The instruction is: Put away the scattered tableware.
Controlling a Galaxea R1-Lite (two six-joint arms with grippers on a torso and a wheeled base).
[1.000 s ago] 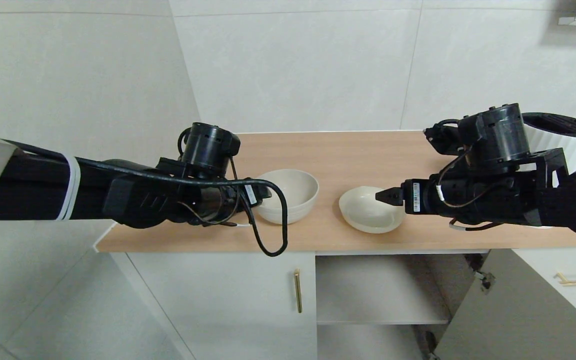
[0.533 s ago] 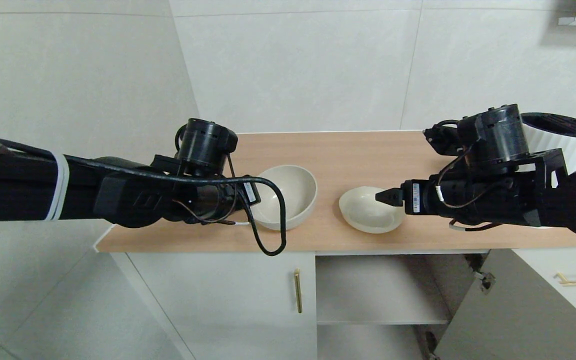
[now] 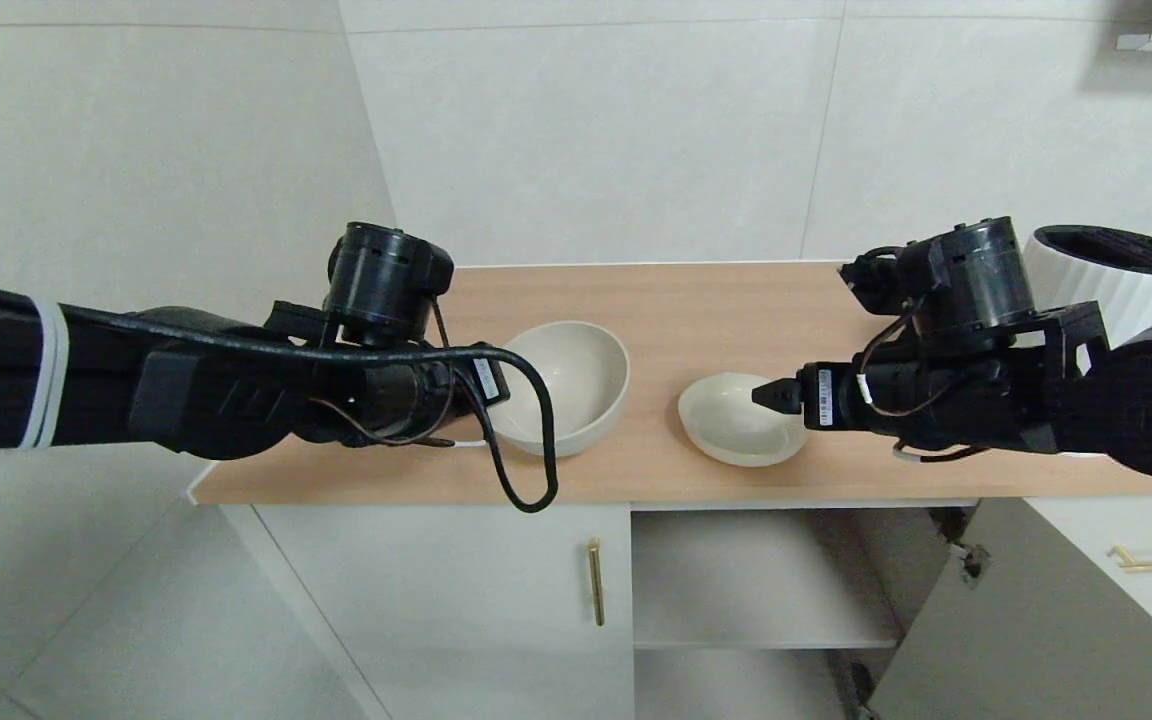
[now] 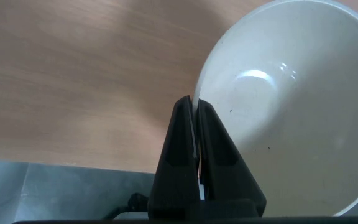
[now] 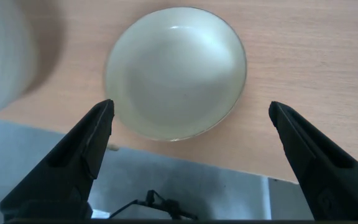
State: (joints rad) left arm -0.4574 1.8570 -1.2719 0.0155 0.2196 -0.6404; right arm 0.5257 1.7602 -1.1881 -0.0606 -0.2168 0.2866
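Left gripper (image 4: 195, 107) clamped on deep bowl's (image 3: 576, 385) rim, bowl tilted near the counter's (image 3: 696, 310) front edge (touching or just off, can't tell). Lift level and slowly so the rim doesn't slip. Right gripper (image 5: 190, 107) spread wide over shallow bowl (image 3: 736, 428) on that counter.

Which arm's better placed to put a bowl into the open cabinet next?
Left. The left gripper is shut on the larger bowl's rim, and the bowl is tilted. The right gripper hangs open above the smaller bowl, gripping nothing.
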